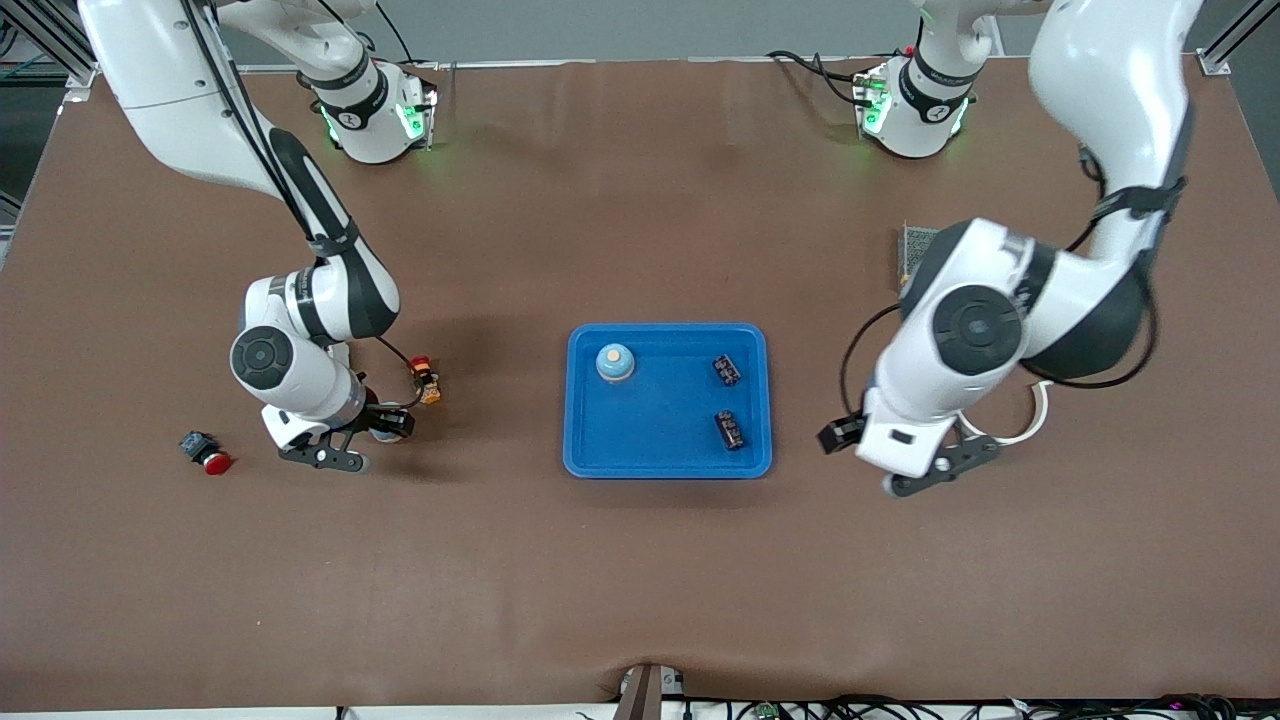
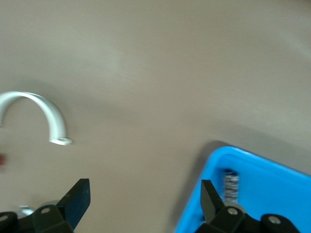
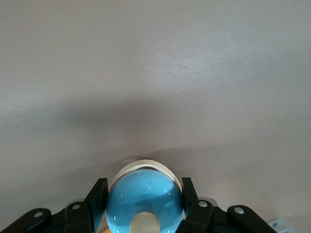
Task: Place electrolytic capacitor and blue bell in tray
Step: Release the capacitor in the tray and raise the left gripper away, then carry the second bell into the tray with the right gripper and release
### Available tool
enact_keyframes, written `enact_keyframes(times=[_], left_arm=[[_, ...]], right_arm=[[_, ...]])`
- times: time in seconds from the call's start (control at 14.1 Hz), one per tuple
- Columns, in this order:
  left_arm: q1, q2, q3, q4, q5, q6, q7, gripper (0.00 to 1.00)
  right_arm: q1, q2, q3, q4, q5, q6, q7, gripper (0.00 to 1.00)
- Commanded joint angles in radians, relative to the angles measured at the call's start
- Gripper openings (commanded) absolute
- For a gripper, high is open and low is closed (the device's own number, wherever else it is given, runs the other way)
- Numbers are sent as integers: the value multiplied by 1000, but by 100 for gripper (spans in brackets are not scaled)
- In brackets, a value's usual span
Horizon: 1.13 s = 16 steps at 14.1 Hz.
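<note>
The right gripper [image 3: 141, 204] clasps a blue bell [image 3: 143, 199] low over the bench [image 1: 640, 560], toward the right arm's end. The left gripper [image 2: 146, 199] hangs spread and empty just beside the tray [image 1: 590, 455]. In the mid-bench tray lie another blue bell [image 1: 615, 362] and two electrolytic capacitors [image 1: 727, 369], [image 1: 730, 429].
</note>
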Motion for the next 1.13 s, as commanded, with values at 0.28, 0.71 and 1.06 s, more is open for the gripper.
enact_keyframes(times=[0.28,0.71,1.06], left_arm=[[150,-185,-4,-25,-23,-193,312,100],[273,-284,2,-25,-108,-226,502,100],[264,-356,26,-28,-123,-293,568,100]], right_arm=[[128,-11,6,96,9,-83,316,0],[249,34,3,145,83,34,556,0],[328,135,-1,283,66,14,709,0]])
